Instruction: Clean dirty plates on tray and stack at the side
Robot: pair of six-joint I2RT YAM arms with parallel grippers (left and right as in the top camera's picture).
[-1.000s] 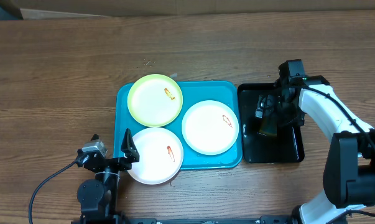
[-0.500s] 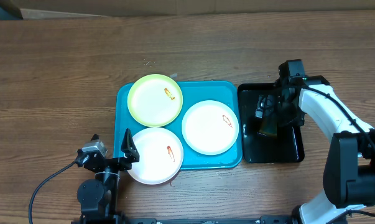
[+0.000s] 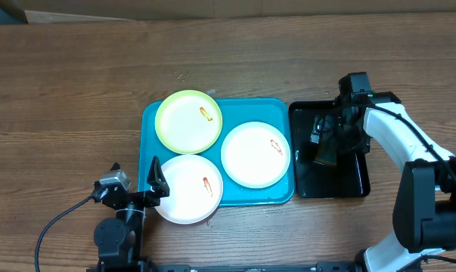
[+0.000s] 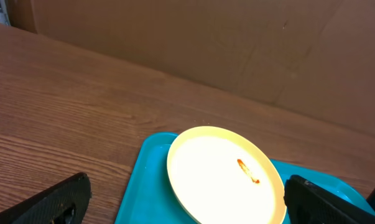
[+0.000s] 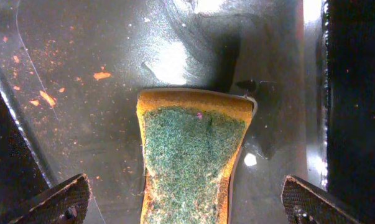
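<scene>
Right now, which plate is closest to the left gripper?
The white plate overhanging the tray's near edge; the other two sit farther back.

In the overhead view the right gripper (image 3: pixel 330 136) covers part of the sponge (image 3: pixel 326 156) and a stretch of the black tray (image 3: pixel 333 185). The right arm (image 3: pixel 398 140) runs out past the right and near edges. One left finger (image 3: pixel 156 177) overlaps the left rim of the near white plate (image 3: pixel 188 190).

In the left wrist view the near edge cuts off the turquoise tray (image 4: pixel 143 186) and the yellow-green plate (image 4: pixel 224 177). In the right wrist view the sponge's near end is cropped. The smears (image 3: pixel 206 185) on the plates are too small to identify, perhaps sauce.
</scene>
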